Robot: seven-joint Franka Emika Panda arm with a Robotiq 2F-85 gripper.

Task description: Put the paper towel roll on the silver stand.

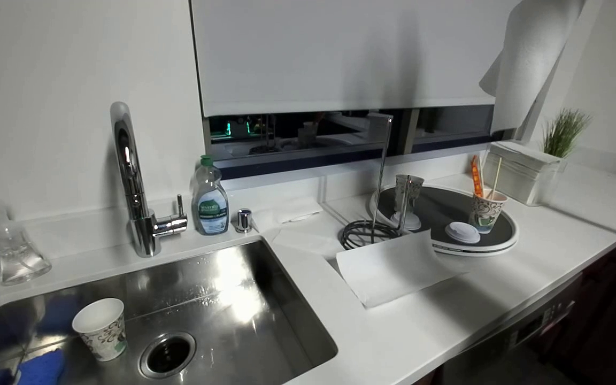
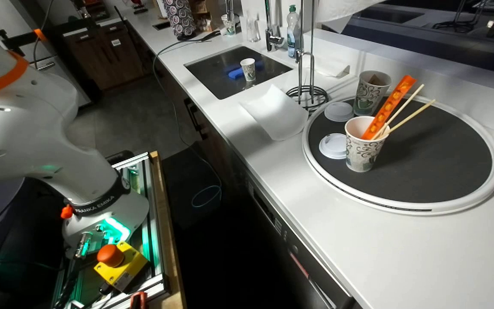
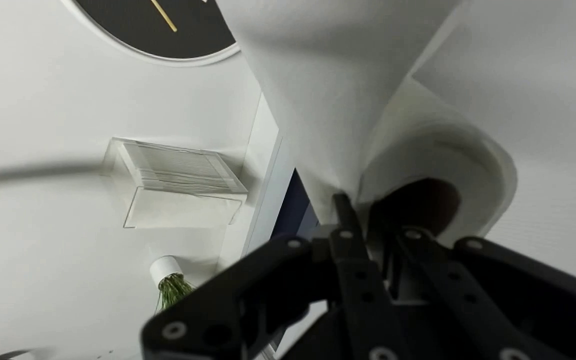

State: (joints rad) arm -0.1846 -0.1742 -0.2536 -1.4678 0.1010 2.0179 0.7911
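Note:
The paper towel roll (image 3: 488, 170) is a white cylinder in the wrist view, its dark core hole facing the camera and a loose sheet hanging off it. My gripper (image 3: 360, 212) is shut on the roll's wall, one finger outside and one in the core; the inner fingertip is hidden. Part of the roll's paper (image 1: 532, 59) hangs in the air at upper right in an exterior view, and its edge (image 2: 345, 8) shows at the top here. The silver stand (image 1: 380, 182) stands upright on the counter; it shows in both exterior views. The gripper is outside both exterior views.
A round turntable (image 2: 444, 189) with cups, lids and chopsticks is beside the stand. A loose white sheet (image 1: 393, 267) lies in front of the stand. The sink (image 1: 222, 305), faucet (image 1: 131, 176) and soap bottle (image 1: 212, 203) are on the other side. A napkin box (image 3: 183, 185) is near the window.

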